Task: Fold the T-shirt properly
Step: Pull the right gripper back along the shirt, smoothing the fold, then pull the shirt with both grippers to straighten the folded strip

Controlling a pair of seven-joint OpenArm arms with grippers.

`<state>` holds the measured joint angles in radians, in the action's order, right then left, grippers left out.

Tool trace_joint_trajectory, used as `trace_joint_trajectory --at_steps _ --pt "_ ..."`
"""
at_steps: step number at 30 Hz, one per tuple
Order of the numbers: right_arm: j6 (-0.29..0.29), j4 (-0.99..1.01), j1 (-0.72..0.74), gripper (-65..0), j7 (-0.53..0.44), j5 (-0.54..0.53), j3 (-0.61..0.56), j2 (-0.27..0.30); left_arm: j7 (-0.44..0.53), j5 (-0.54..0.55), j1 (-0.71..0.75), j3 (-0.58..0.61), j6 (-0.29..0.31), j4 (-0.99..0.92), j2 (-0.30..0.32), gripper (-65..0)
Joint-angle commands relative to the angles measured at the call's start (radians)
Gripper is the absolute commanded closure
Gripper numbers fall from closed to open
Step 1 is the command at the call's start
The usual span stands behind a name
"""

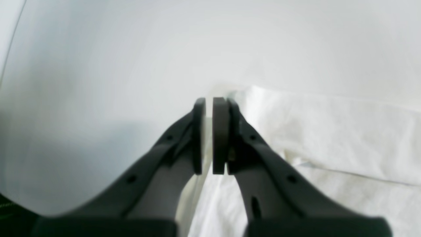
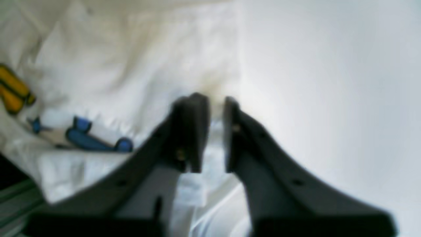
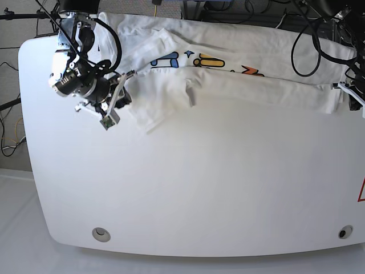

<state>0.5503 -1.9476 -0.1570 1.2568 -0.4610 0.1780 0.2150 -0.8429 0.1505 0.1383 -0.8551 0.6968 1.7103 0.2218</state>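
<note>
My left hand pinches an edge of the T-shirt on the bench.

**Blur, crops and hidden corners**

Right wrist view is soft all over: the dark right gripper smears, but its jaws can still be seen open, with no cloth between them. The white printed cotton T-shirt runs off that view's left edge (lettering unreadable). In the base view, the left gripper is cropped at the right edge.
</note>
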Motion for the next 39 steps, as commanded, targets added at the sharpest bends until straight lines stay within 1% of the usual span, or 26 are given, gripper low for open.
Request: trace_joint_trajectory --at_steps 1,5,7,10,15,22,24,27,33,39 --pt "0.003 -0.022 -0.026 0.0 -0.016 -0.049 0.007 0.013 -0.020 0.008 -0.001 -0.005 -0.002 0.020 0.017 -2.6" --pt "0.003 -0.031 -0.085 -0.6 -0.016 -0.120 0.007 0.014 -0.051 0.011 0.033 -0.005 -0.002 0.024 0.014 -2.5" --pt "0.003 -0.043 -0.108 0.0 -0.018 -0.140 0.007 0.014 -0.051 0.011 0.050 -0.005 -0.002 0.033 -0.003 -0.4" --pt "0.003 -0.054 -0.138 0.0 -0.018 -0.163 0.007 0.014 -0.051 0.011 0.083 -0.005 -0.002 0.069 -0.031 0.0" --pt "0.003 -0.054 -0.166 0.0 -0.018 -0.166 0.007 0.014 -0.051 0.011 0.136 -0.005 0.001 0.115 -0.063 0.0" --pt "0.003 -0.049 -0.204 0.0 -0.019 -0.164 0.008 0.016 -0.051 0.008 0.165 0.003 0.001 0.110 -0.069 0.0" --pt "0.003 -0.046 -0.211 0.0 -0.019 -0.163 0.008 0.021 -0.051 0.008 0.166 0.003 0.001 0.096 -0.085 0.0" --pt "0.000 -0.045 -0.212 0.0 -0.021 -0.140 0.004 0.024 -0.051 0.007 0.168 0.004 0.001 0.064 -0.091 0.0" --pt "-0.005 0.001 -0.214 0.0 -0.018 -0.048 0.008 -0.010 -0.052 0.005 0.199 0.044 -0.002 0.012 -0.089 0.0" --pt "0.003 0.080 -0.211 0.0 -0.019 0.014 0.008 -0.041 -0.052 -0.055 0.200 0.070 -0.002 -0.059 -0.089 0.0"
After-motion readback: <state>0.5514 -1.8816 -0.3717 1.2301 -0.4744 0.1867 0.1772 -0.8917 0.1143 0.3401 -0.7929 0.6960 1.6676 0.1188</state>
